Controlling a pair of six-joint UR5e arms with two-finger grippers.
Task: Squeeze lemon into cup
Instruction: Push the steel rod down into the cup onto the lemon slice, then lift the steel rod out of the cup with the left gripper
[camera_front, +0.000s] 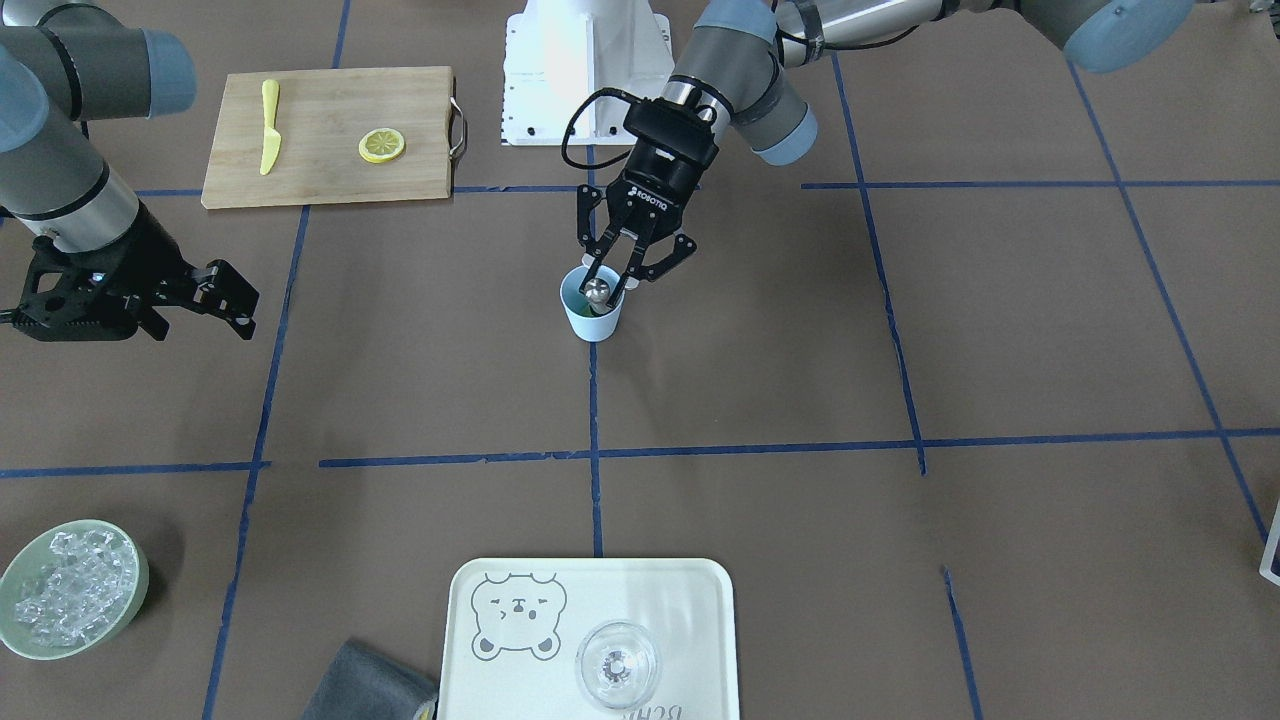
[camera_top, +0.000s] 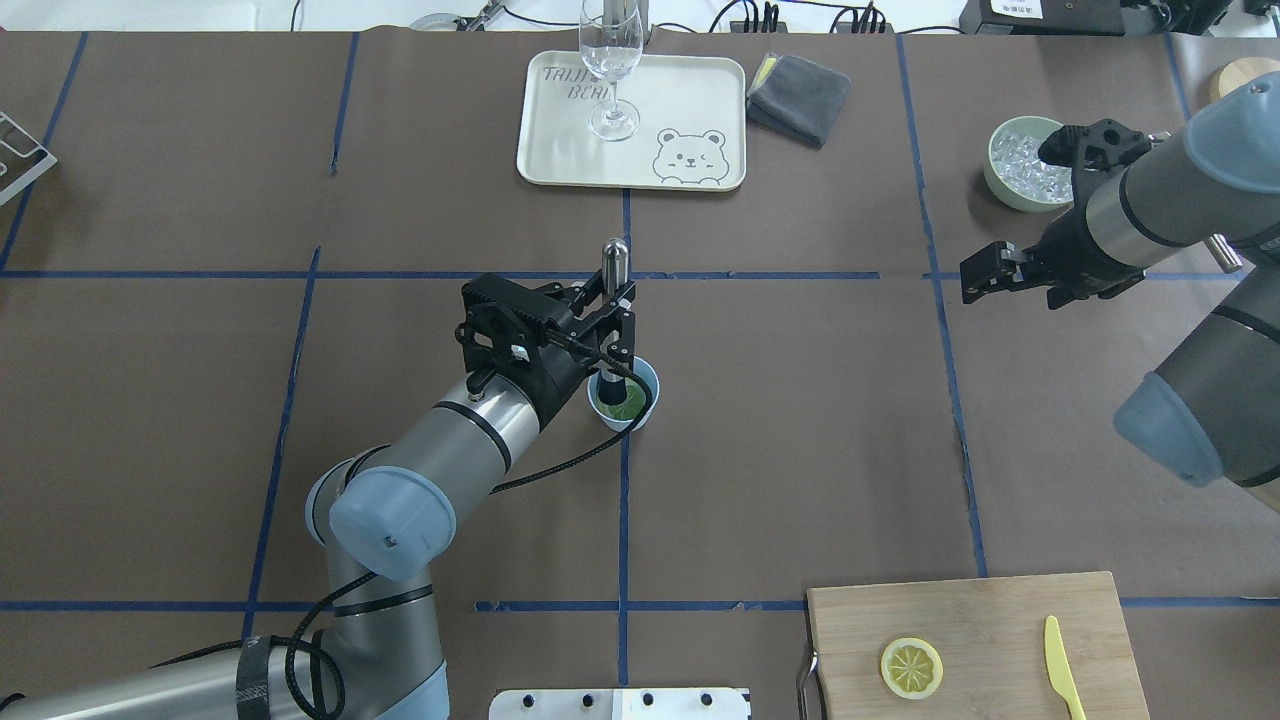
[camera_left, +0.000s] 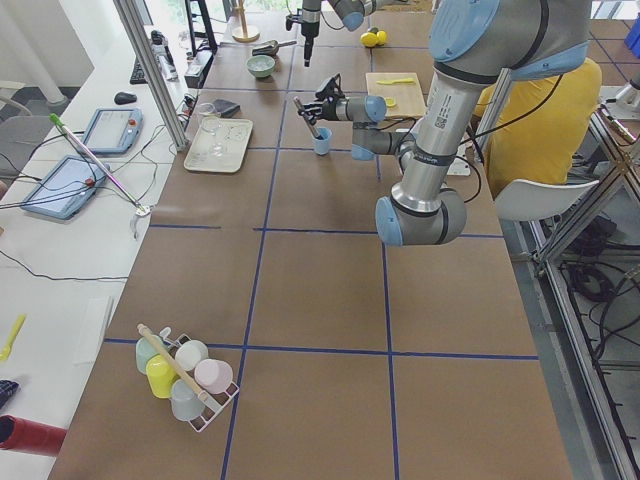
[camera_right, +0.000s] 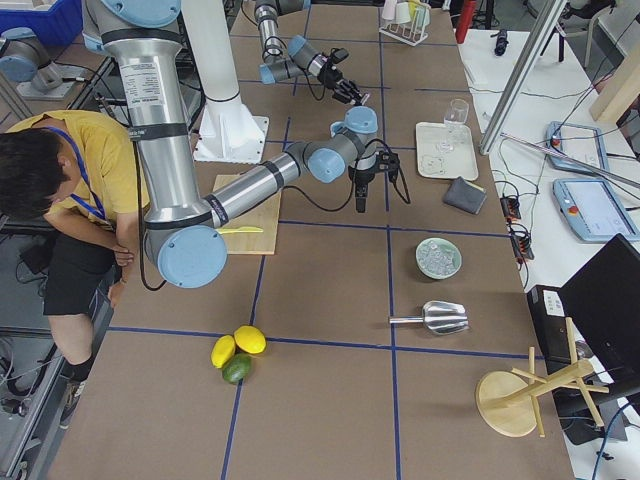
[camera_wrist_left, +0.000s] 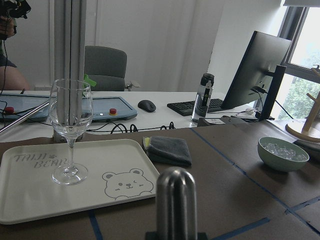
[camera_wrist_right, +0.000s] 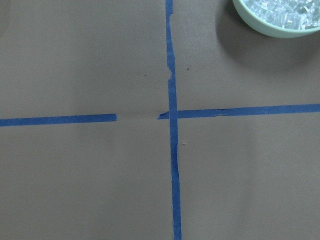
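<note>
The light blue cup (camera_front: 592, 318) (camera_top: 642, 408) stands at the table's middle with something green inside. My left gripper (camera_front: 610, 280) (camera_top: 614, 322) is just above it, shut on an upright steel muddler (camera_top: 615, 258) whose lower end is in the cup. The muddler's rounded top fills the bottom of the left wrist view (camera_wrist_left: 176, 205). One lemon slice (camera_front: 382, 145) (camera_top: 911, 668) lies flat on the wooden cutting board (camera_front: 330, 110) beside a yellow knife (camera_front: 269, 125). My right gripper (camera_front: 225, 295) (camera_top: 985, 270) hangs open and empty, well away from the cup.
A green bowl of ice (camera_front: 70, 590) (camera_wrist_right: 277, 15) sits near the right gripper. A white bear tray (camera_front: 690, 600) holds a wine glass (camera_front: 617, 665), with a grey cloth (camera_front: 365, 685) beside it. Whole lemons (camera_right: 240, 345) lie at the table's right end.
</note>
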